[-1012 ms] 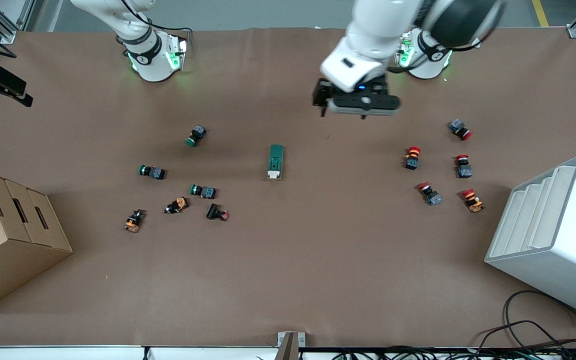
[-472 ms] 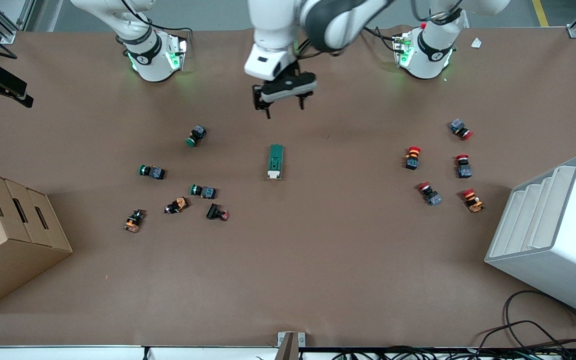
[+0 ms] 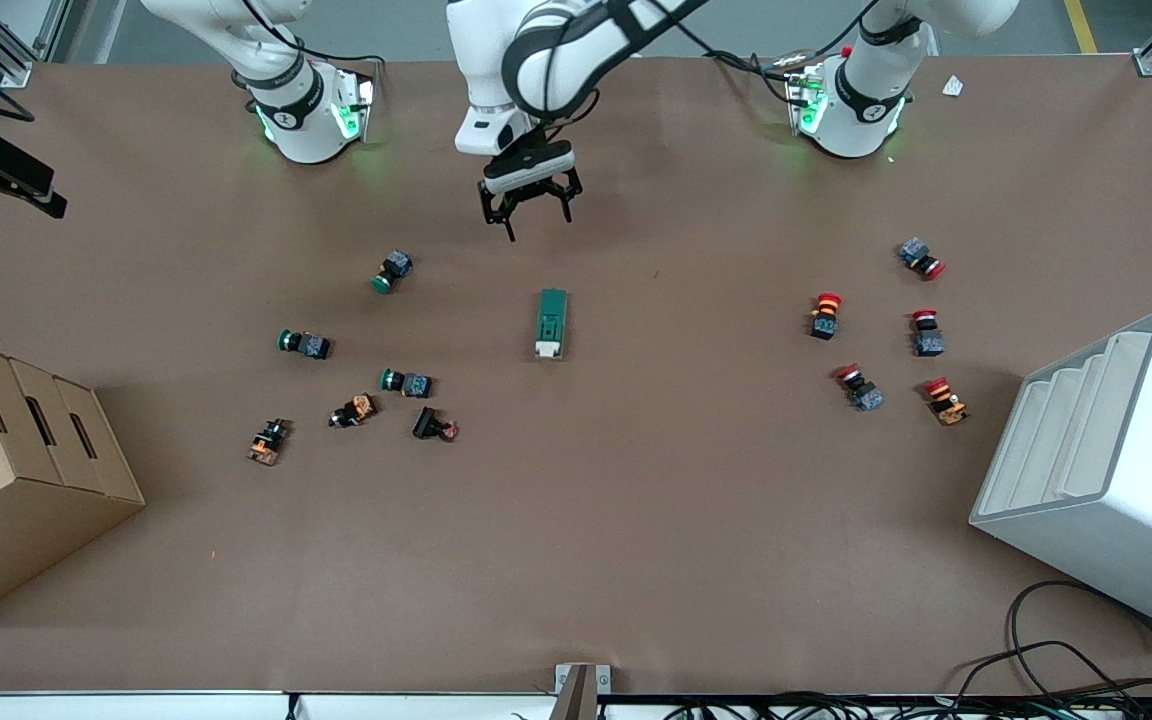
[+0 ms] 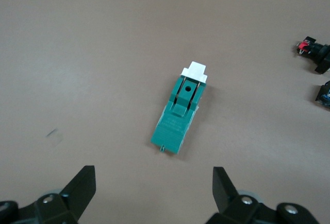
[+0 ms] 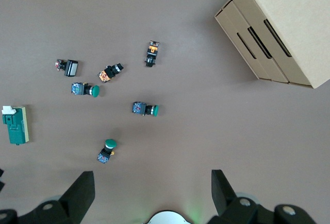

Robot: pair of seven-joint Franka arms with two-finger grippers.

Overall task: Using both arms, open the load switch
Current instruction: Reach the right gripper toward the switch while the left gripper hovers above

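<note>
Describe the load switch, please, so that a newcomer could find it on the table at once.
Near the middle of the brown table, under the left gripper, lies the load switch. It is a long dark green block with a white end, unlike the small round-capped push buttons.

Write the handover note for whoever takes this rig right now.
Left gripper: open, empty, in the air over bare table, short of the load switch on the robots' side.
Right gripper: open, empty, held high near its own base; that arm waits.
Load switch: flat on the table, mid-table, white toggle end toward the front camera, untouched.
Done: nothing gripped.
Left: grip the switch with both arms and open it.
</note>
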